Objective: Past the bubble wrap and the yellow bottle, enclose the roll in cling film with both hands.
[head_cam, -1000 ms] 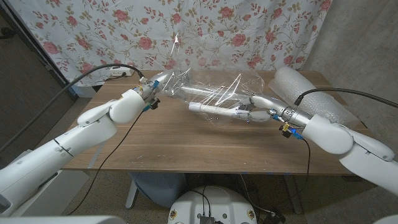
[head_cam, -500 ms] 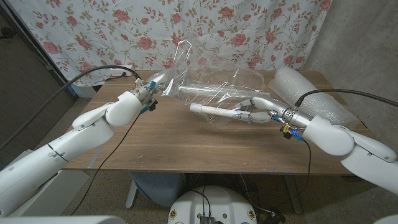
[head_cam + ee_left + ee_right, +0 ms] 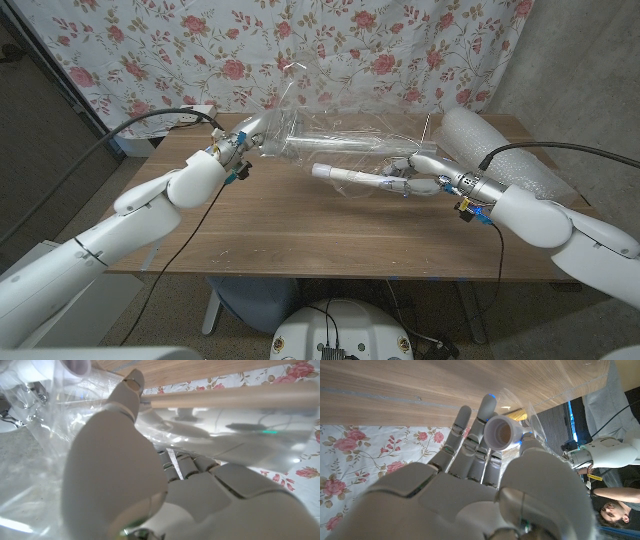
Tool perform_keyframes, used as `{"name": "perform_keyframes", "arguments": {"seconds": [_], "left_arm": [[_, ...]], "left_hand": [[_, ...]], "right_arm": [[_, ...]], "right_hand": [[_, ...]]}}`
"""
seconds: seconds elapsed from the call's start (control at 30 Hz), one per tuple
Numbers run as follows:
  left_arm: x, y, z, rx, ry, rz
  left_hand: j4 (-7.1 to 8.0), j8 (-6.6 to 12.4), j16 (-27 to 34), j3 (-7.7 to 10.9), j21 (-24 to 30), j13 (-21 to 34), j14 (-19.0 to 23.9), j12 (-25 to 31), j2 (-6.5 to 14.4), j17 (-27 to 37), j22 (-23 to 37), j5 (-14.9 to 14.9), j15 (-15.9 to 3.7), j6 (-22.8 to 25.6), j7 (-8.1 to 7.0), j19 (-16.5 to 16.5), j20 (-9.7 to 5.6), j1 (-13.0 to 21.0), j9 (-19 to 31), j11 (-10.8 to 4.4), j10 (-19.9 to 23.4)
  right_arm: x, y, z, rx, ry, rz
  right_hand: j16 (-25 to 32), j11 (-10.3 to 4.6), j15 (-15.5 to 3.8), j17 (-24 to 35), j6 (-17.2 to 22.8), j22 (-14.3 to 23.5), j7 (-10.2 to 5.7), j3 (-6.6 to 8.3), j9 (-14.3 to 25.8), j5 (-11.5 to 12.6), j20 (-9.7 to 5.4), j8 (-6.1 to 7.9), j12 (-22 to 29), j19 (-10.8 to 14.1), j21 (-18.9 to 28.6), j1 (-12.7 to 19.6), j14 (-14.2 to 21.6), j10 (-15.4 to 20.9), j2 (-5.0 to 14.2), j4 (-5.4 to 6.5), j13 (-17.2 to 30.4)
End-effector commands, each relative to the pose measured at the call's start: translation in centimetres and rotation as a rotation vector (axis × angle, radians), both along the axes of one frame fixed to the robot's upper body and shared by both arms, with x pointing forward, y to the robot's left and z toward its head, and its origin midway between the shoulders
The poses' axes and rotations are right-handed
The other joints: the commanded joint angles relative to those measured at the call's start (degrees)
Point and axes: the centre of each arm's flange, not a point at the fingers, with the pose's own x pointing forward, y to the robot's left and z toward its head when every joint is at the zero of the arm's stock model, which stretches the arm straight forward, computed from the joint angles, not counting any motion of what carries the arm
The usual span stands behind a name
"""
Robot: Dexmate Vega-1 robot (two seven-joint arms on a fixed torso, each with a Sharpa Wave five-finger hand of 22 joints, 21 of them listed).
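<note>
The roll (image 3: 352, 177) is gripped by the curled fingers (image 3: 400, 186) of the right hand (image 3: 425, 183) above the surface (image 3: 300, 230); the film (image 3: 330, 140) roll is gripped by the left hand (image 3: 240, 143).

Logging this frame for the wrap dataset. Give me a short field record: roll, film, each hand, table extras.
roll: white roll, lifted off the wooden table, end held by right hand
film: cling film stretched between both hands, draped over the roll
left hand: left hand grips the end of the film roll
right hand: holds the roll
extras: bubble wrap on the table's right side
</note>
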Motion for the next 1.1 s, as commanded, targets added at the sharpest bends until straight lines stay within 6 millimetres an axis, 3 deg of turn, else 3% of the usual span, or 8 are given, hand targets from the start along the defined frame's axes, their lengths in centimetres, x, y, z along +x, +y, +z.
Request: {"name": "perform_keyframes", "arguments": {"seconds": [0.03, 1.1], "left_arm": [[-0.1, 0.1, -0.2, -0.047, -0.01, -0.032], [-1.2, 0.6, -1.5, -0.1, -0.057, -0.102]], "left_hand": [[6.85, 5.73, 0.3, 7.36, 0.1, 0.4, 0.5, 0.4, 9.2, -0.1, 0.2, 0.2, -0.11, 0.8, 0.03, 0.4, -0.16, 6.3, -0.1, -0.04, 0.2], [6.82, 6.29, 0.3, 7.25, -0.1, -0.6, 0.9, 0.3, 9.1, -0.6, -0.3, 0.2, -0.35, 0.6, 0.06, 0.7, -0.47, 6.2, -0.6, -0.15, 0.4]], "right_arm": [[0.6, -0.7, -0.1, 0.001, 0.016, -0.008], [3.3, -1.8, -0.2, 0.028, 0.085, -0.071]], "right_hand": [[0.3, -4.05, -1.81, 0.1, 3.2, 0.0, -2.78, 19.41, 0.1, 0.3, -5.79, 0.24, -0.1, 0.4, -0.1, 0.2, 0.0, 4.5, 0.48, -2.31, 0.2], [0.2, -4.09, -1.82, -0.1, 3.3, 0.0, -2.69, 19.36, 0.1, 0.3, -5.73, 0.21, -0.3, 0.4, -0.2, 0.3, -0.1, 4.8, 0.49, -2.45, 0.3]]}}
